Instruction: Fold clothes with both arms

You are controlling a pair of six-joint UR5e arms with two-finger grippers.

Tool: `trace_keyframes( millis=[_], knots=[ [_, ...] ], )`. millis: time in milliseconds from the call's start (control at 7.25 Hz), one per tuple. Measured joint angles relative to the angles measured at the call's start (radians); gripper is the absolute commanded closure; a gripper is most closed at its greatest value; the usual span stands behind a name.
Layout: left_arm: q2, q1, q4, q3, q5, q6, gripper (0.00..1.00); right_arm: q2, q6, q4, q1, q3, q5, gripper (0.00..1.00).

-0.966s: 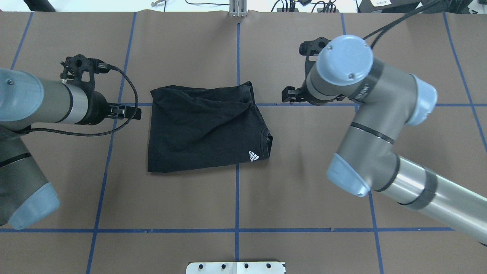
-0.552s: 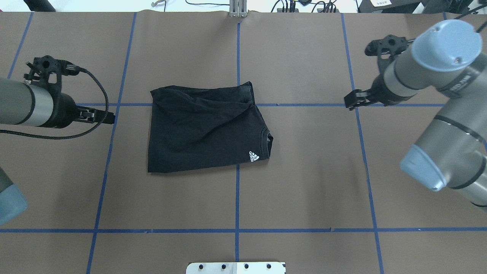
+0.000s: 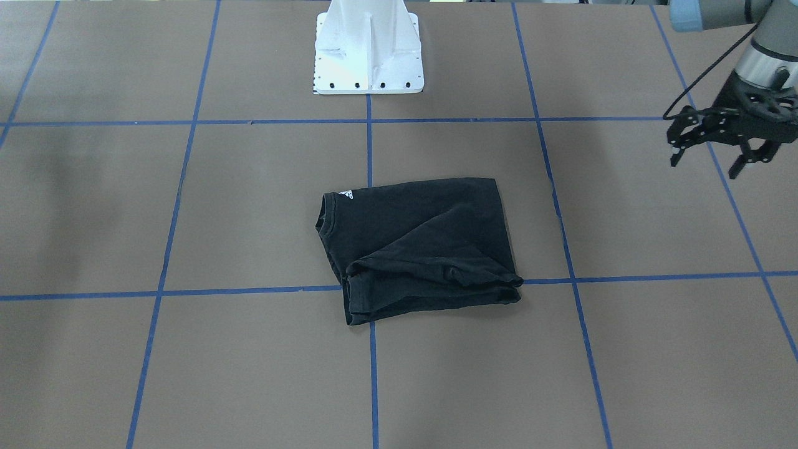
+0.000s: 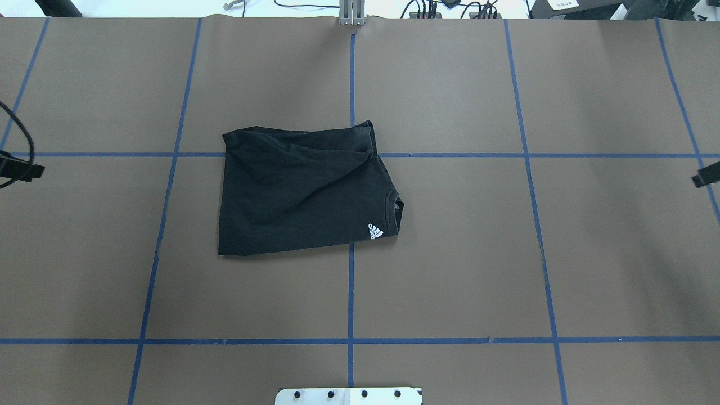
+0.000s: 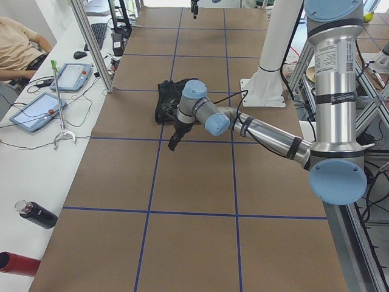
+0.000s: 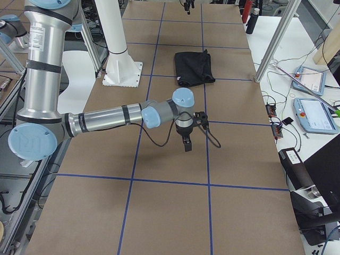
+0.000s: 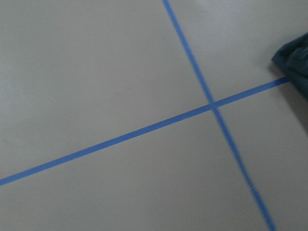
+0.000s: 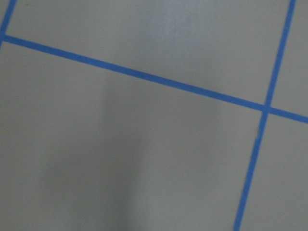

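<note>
From my station I see the black T-shirt [image 4: 292, 191] lying folded in the middle of the table [image 4: 450, 270]. The table is covered with brown paper and divided by blue tape lines [image 4: 350, 292]. The shirt makes a rough rectangle and lies over one crossing of the tape. Its collar [image 4: 396, 209] is turned to the robot's right side. A small white mark [image 4: 376, 231] sits just beside the collar, on the corner nearer to the robot. The upper layer is not flat: a diagonal crease and some wrinkles run across the far half.

The left gripper [image 3: 704, 167] hangs over the table on the robot's left side, well apart from the shirt. In the front-facing view its two fingers [image 3: 677, 153] stand clearly apart, with nothing between them. Its wrist view shows one tape crossing and a dark corner of the shirt at the picture's right edge.

The right gripper [image 6: 186, 146] is well apart from the shirt on the other side and points down at the paper, close to a tape line. In the overhead view only a tip of it shows at the edge, so I cannot tell if its fingers are apart or together. Its wrist view shows only paper and tape.
</note>
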Motion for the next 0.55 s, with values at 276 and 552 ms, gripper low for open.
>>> trace_keyframes(
  millis=[276, 552],
  knots=[
    [0.047, -0.185, 0.001, 0.105, -0.062, 0.246, 0.0, -0.084, -0.106, -0.011, 0.179, -0.041, 0.03, 0.0],
    [0.062, -0.323, 0.002, 0.222, -0.112, 0.347, 0.0, -0.063, -0.129, -0.114, 0.227, -0.027, 0.024, 0.0]
  ],
)
